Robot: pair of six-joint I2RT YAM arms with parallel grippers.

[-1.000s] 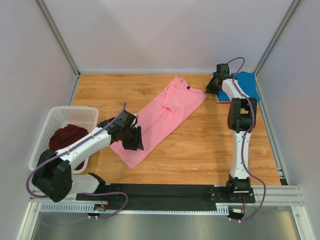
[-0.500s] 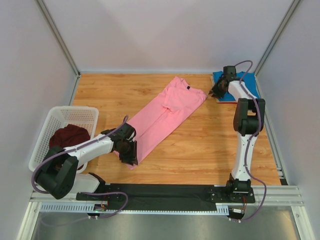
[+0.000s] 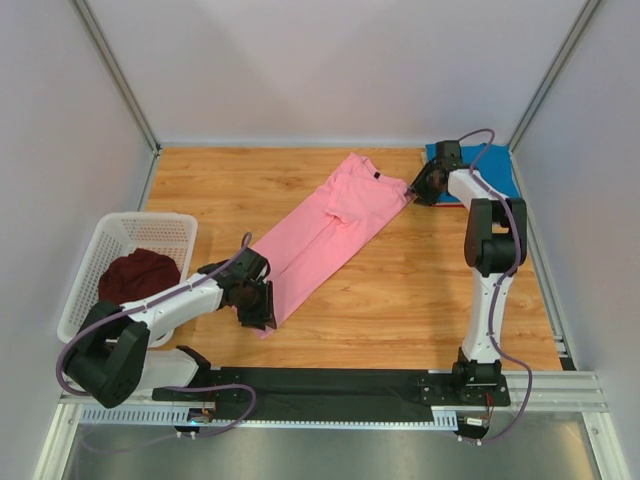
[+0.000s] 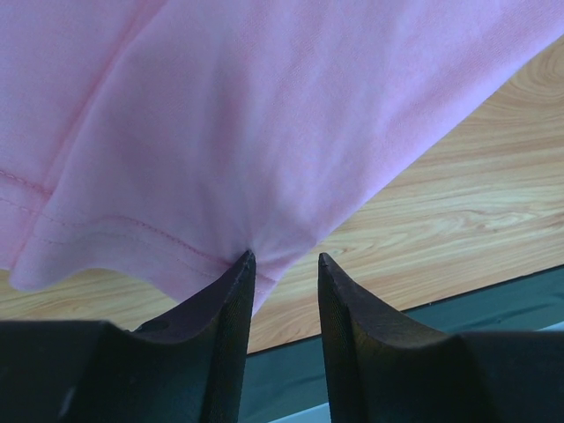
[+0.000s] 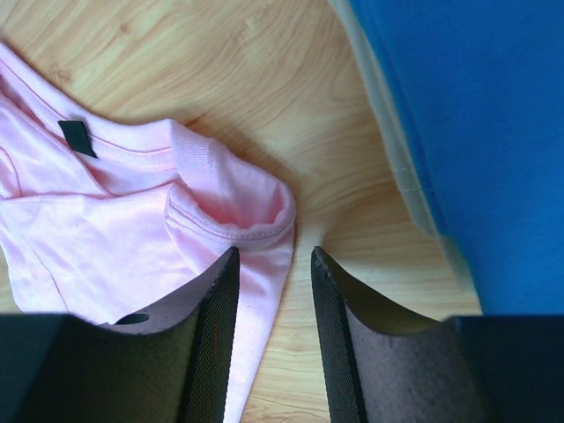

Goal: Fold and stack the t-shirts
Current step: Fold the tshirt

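Observation:
A bright pink t-shirt [image 3: 325, 228] lies folded lengthwise in a long diagonal strip on the wooden table. My left gripper [image 3: 262, 308] sits at its near hem corner; in the left wrist view the gripper [image 4: 285, 258] is open, one fingertip touching the hem [image 4: 132, 231]. My right gripper [image 3: 418, 187] is open at the far sleeve; the right wrist view shows the sleeve [image 5: 251, 207] just ahead of that gripper [image 5: 274, 254]. A blue t-shirt [image 3: 490, 165] lies folded at the back right. A dark maroon t-shirt [image 3: 138, 278] sits bunched in the basket.
The white lattice basket [image 3: 110, 241] stands at the left edge of the table. Frame posts and white walls enclose the table on three sides. A black strip [image 3: 330, 385] runs along the near edge between the arm bases.
My left gripper moved from above the near end of the pink strip down to its near hem corner. My right gripper shifted slightly at the pink sleeve and opened.

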